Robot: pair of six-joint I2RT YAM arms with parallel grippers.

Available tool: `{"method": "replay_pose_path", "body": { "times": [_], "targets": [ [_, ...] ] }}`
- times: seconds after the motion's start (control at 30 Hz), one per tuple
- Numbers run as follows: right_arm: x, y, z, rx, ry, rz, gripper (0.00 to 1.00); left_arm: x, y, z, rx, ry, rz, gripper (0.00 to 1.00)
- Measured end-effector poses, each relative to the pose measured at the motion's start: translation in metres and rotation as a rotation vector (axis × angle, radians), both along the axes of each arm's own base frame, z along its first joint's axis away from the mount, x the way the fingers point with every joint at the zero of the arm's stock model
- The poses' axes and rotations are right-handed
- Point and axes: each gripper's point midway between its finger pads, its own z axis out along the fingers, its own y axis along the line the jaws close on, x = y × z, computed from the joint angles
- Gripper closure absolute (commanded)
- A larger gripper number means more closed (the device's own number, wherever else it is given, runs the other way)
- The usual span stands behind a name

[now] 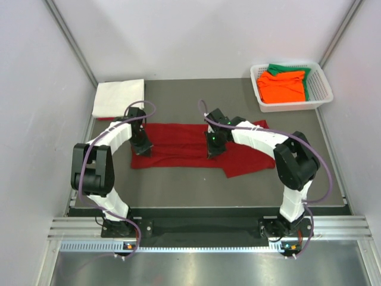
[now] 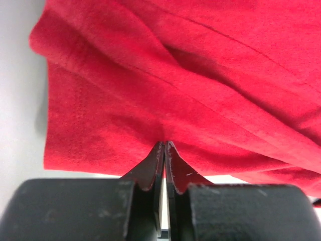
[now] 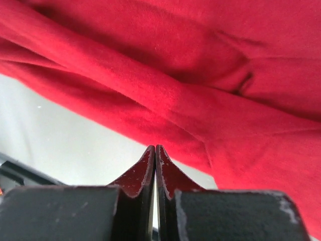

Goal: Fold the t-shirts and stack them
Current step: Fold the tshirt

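L tool (image 2: pixel 164 143), R tool (image 3: pixel 154 147) shut, tips at dark red t-shirt (image 1: pixel 178 146) edge; grip unclear.

left arm (image 1: pixel 116 134): base at the near edge of the table (image 1: pixel 178 190), left side; elbow raised, forearm reaching away and right over the left end of the red t-shirt, wrist bent down.
left gripper (image 1: pixel 141 149): pointing down, jaws pressed together, fingertips (image 2: pixel 158 150) meeting.
right arm (image 1: pixel 256 136): base at the near edge, right side; elbow raised, forearm reaching left toward the table's middle, wrist bent down.
right gripper (image 1: pixel 214 149): pointing down, jaws pressed together, fingertips (image 3: pixel 149 153) meeting with no gap.
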Motion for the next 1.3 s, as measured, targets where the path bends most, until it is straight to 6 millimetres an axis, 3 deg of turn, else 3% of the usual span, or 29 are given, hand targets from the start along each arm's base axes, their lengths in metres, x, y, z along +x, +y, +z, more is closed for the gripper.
{"method": "replay_pose_path", "body": {
  "times": [0.17, 0.47, 0.7, 0.77, 0.93, 1.13, 1.3],
  "targets": [
    [-0.011, -0.002, -0.023, -0.018, 0.035, -0.019, 1.00, 0.003, -0.002, 0.001, -0.008, -0.013, -0.004, 0.88],
    [0.005, -0.005, -0.039, -0.061, -0.004, -0.056, 1.00, 0.008, -0.005, 0.004, -0.023, -0.028, -0.003, 0.87],
    [0.036, -0.008, -0.039, -0.085, -0.050, -0.091, 1.00, 0.015, 0.001, 0.012, -0.009, -0.058, 0.005, 0.72],
    [0.046, -0.008, -0.038, -0.088, -0.065, -0.098, 1.00, 0.018, 0.008, 0.018, 0.002, -0.074, 0.018, 0.63],
    [0.070, -0.008, -0.026, -0.080, -0.104, -0.117, 0.99, 0.032, 0.029, 0.033, 0.037, -0.127, 0.062, 0.55],
    [0.076, 0.000, -0.014, -0.023, -0.086, -0.081, 0.71, 0.040, 0.049, 0.039, 0.046, -0.148, 0.101, 0.54],
    [0.062, -0.003, -0.003, 0.013, -0.037, -0.051, 0.64, 0.046, 0.067, 0.043, 0.059, -0.165, 0.113, 0.60]
  ]
}}
